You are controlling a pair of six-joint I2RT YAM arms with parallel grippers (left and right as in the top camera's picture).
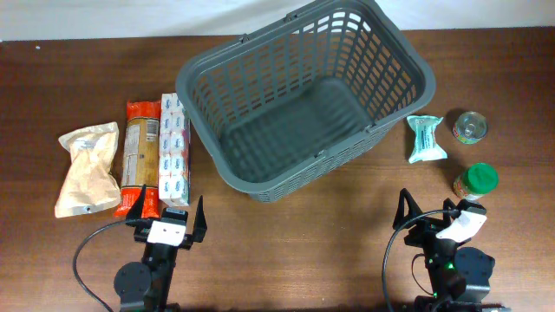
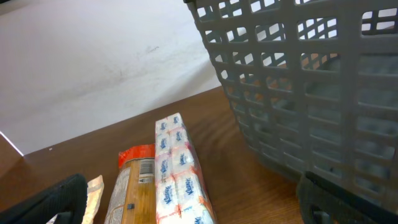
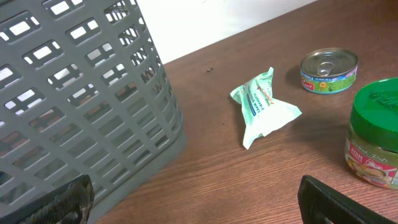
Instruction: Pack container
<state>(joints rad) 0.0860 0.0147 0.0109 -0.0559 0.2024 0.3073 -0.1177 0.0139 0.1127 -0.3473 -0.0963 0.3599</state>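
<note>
The container, a large dark grey basket, stands empty at the table's back middle; it also shows in the left wrist view and the right wrist view. Left of it lie a tissue pack, an orange-ended packet and a tan bag. Right of it lie a mint-green pouch, a small tin can and a green-lidded jar. My left gripper is open and empty in front of the tissue pack. My right gripper is open and empty at the front right.
The brown wooden table ends at a white wall behind. In the right wrist view the pouch, can and jar lie ahead and to the right. Cables loop near both arm bases.
</note>
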